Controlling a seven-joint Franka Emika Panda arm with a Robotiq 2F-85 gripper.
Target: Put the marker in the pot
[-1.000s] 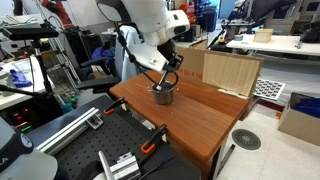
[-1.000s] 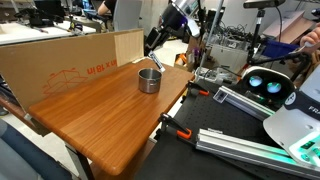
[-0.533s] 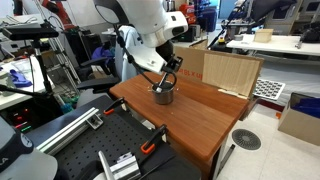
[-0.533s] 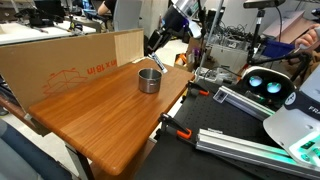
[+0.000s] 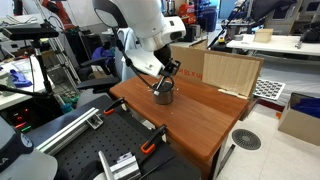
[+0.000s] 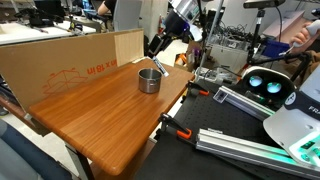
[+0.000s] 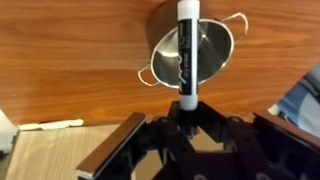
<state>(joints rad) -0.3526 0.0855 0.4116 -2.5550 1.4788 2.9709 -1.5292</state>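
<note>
The place looks like a robotics lab or workshop. A white robot arm (image 5: 148,25) stands at a wooden table (image 5: 205,115) with an orange-handled clamp (image 5: 150,146) at its near edge. Aluminium rails (image 5: 62,128) lie near on the left. In an exterior view a machine with blue lights (image 6: 262,82) is on the right. Work desks (image 5: 265,42) stand far behind, and a cardboard box (image 5: 300,118) is on the floor.

Pot (image 6: 149,80) sits on the bench (image 6: 105,125), close to one edge, box (image 6: 60,62) behind it; marker (image 7: 185,45), held in the hand (image 7: 186,108), hangs above the pot.
</note>
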